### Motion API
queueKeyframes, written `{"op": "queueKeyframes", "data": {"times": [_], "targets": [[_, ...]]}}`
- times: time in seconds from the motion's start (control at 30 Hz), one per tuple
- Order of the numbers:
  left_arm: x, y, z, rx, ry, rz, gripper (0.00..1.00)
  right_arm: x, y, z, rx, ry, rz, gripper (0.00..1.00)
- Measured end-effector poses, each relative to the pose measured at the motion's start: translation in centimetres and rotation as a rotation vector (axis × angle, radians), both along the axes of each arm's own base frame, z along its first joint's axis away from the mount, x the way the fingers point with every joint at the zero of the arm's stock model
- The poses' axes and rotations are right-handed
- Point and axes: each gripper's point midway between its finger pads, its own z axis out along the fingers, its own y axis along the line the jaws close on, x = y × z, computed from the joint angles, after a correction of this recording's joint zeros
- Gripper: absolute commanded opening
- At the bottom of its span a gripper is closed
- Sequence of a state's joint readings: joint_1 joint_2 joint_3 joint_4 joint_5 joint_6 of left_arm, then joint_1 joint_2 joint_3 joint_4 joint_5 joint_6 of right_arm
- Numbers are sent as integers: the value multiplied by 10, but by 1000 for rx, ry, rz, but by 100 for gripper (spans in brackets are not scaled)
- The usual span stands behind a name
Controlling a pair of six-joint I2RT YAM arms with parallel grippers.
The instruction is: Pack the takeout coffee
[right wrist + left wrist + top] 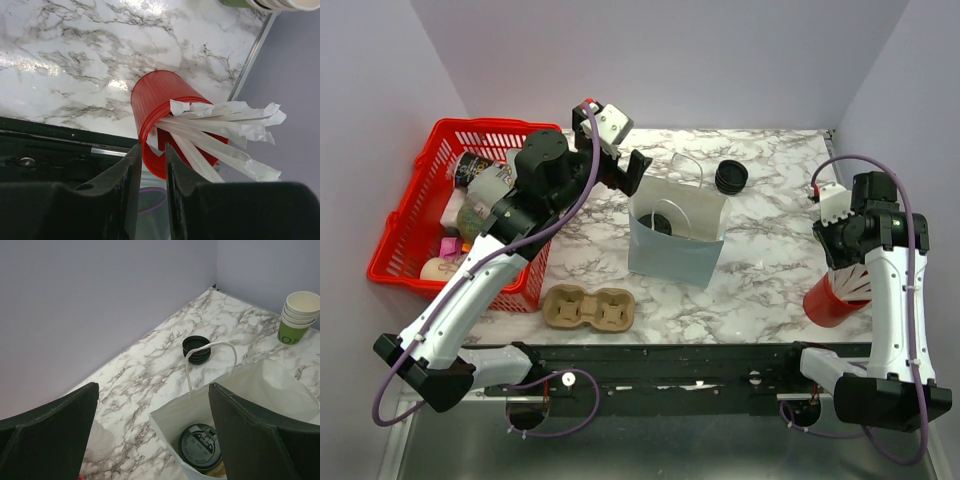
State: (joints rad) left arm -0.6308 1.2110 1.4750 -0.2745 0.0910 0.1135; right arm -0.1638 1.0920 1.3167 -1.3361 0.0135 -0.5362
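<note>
Obs., one moment:

- Left claw [154, 395]: wide open, holding nothing. It is held level, high up by the back left corner of the paper bag [672, 258], the bag partly hidden behind the right finger.
- Coffee cup [200, 446]: inside the bag, upright, black sip lid on. Only the lid and a sliver of the cup's side show, and the claw is not touching it.
- The bag stands upright near the middle of the table [770, 250], white cord handle raised.
- Stack of black lids [196, 346]: on the table just beyond the bag.
- Stack of green cups [299, 320]: far right corner, well apart from the bag.
- Right claw [150, 150]: at the right edge of the table, over the red cup [160, 100] of white sticks [225, 112]. The jaws stand close together with a narrow gap; the cup's rim and a scrap of white wrapper show in that gap. Cannot tell whether anything is pinched.
- Cardboard cup carrier [588, 308]: near edge, in front of the bag.
- Red basket [395, 225]: left of the table, with assorted items inside.
</note>
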Motion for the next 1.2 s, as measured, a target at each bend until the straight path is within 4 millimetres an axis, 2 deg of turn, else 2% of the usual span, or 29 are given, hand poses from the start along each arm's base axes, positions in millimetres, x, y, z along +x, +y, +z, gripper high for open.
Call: {"op": "queueKeyframes", "data": {"times": [0.07, 0.13, 0.17, 0.27, 0.33, 0.4, 0.53, 0.63, 0.73, 0.83, 0.93, 1.1, 1.2], "targets": [[0, 0, 1, -3, -1, 2, 98, -1, 0, -1, -2, 4, -2, 13], [0, 0, 1, -5, -1, -1, 98, -1, -1, -2, -3, 7, -3, 8], [0, 0, 1, -6, 0, -3, 98, -1, -1, -2, -3, 7, -5, 1], [0, -1, 1, -8, 1, -9, 98, 0, -1, 3, -7, -6, -8, 0], [0, -2, 1, -8, 1, -13, 98, 4, -2, 15, -12, -41, -7, 0], [1, -3, 0, -10, 1, -16, 99, 11, -3, 39, -28, -113, 1, 0], [4, -7, -2, -8, 7, -24, 98, 23, -7, 109, -88, -326, 35, 0], [7, -11, -7, -3, 19, -30, 98, 21, -7, 162, -145, -482, 71, 0], [9, -14, -10, 1, 28, -34, 98, 17, 0, 208, -167, -620, 122, 0], [10, -15, -7, -2, 27, -36, 98, 13, 20, 241, -135, -737, 227, 0], [9, -14, -3, -1, 20, -36, 98, 7, 55, 265, -45, -837, 386, 0], [10, -9, -1, 30, -2, -20, 98, -4, 113, 273, 216, -878, 603, 1], [11, -1, -2, 71, -23, 9, 98, -4, 136, 275, 373, -858, 666, 1]]}}
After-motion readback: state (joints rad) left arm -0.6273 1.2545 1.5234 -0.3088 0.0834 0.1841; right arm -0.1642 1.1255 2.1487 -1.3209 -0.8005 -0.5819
